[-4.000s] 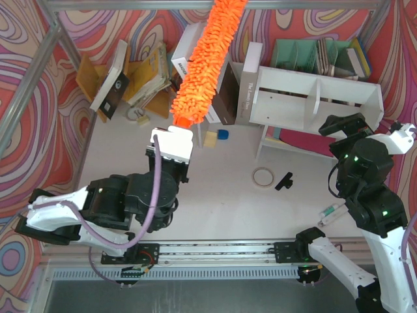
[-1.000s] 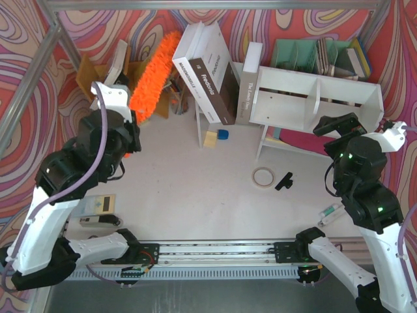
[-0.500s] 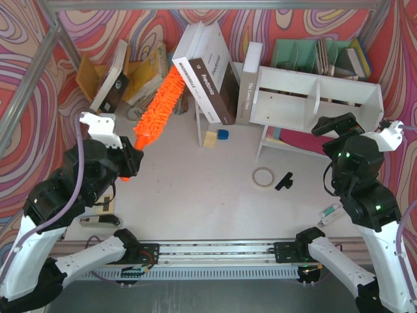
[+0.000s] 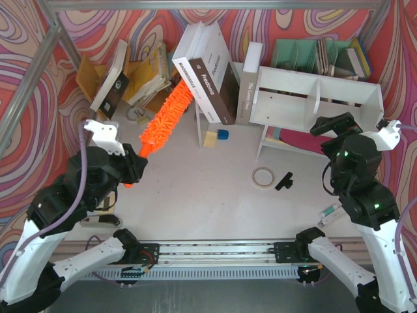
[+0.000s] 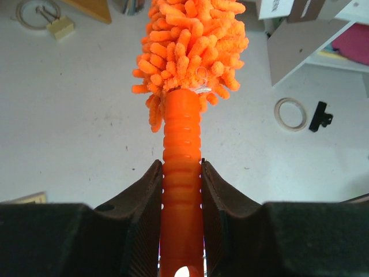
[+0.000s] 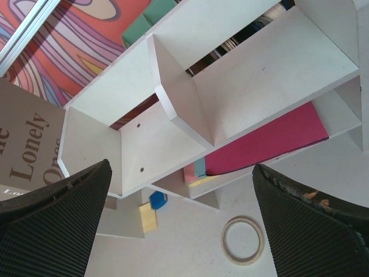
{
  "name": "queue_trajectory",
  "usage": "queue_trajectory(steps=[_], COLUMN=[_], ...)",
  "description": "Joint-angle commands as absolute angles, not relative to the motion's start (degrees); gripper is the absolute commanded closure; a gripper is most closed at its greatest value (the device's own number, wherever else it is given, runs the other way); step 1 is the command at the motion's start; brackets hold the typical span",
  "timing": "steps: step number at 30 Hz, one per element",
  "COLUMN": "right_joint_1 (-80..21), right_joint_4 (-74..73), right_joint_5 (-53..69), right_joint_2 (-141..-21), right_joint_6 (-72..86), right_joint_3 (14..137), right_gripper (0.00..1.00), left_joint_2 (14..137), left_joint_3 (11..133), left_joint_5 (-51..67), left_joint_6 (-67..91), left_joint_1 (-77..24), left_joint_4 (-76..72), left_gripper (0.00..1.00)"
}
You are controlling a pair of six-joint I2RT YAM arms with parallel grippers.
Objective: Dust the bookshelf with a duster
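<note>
The orange duster (image 4: pixel 166 114) slants up and to the right over the left part of the table, and its fluffy tip reaches the leaning books (image 4: pixel 205 72). My left gripper (image 4: pixel 133 166) is shut on the duster's ribbed orange handle (image 5: pixel 181 173). Both fingers (image 5: pixel 151 187) press the handle's sides, and the shaggy head (image 5: pixel 193 46) points away from the wrist. The white bookshelf (image 4: pixel 313 98) stands at the back right with its two compartments facing the front. My right gripper (image 4: pixel 332 125) hovers in front of the bookshelf (image 6: pixel 230 98). That right gripper (image 6: pixel 181 173) is open and holds nothing.
A tape ring (image 4: pixel 263 176) and a black clip (image 4: pixel 283 181) lie in front of the bookshelf. A yellow block (image 4: pixel 210 138) and a blue piece (image 4: pixel 223 134) sit by the books. A mint-green organizer (image 4: pixel 319 55) stands behind the shelf, a pink folder (image 6: pixel 277 135) under it. More books lean at the back left (image 4: pixel 114 78).
My left arm has dropped lower and swung the duster from pointing up at the back centre to slanting right, its tip now by the leaning books. The right arm has barely moved.
</note>
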State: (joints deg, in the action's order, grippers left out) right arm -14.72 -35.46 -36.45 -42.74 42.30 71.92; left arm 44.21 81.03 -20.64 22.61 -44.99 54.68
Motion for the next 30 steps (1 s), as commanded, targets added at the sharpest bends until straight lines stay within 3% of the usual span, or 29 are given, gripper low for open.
queue_trajectory(steps=[1,12,23,30], right_joint_1=[-14.94,-14.94,-14.94,-14.93], right_joint_4=[-35.85,-35.43,-35.41,-35.42], right_joint_5=[-36.47,-36.85,-36.6,-36.76], right_joint_2=[-42.93,-42.8,-43.03,-43.0], right_joint_6=[43.03,42.54,42.9,42.69], right_joint_3=[71.65,71.19,71.41,71.61], right_gripper=[0.01,0.01,0.01,0.01], left_joint_2=[43.88,42.76,46.76,45.79], left_joint_3=[77.35,64.89,78.16,75.65], left_joint_5=[-22.16,-23.56,-23.64,-24.34], left_joint_6=[24.46,26.48,22.71,23.4], left_joint_1=[-44.91,-44.91,-44.89,-44.91], left_joint_4=[50.13,43.61,48.56,47.73], left_gripper=[1.0,1.0,1.0,1.0])
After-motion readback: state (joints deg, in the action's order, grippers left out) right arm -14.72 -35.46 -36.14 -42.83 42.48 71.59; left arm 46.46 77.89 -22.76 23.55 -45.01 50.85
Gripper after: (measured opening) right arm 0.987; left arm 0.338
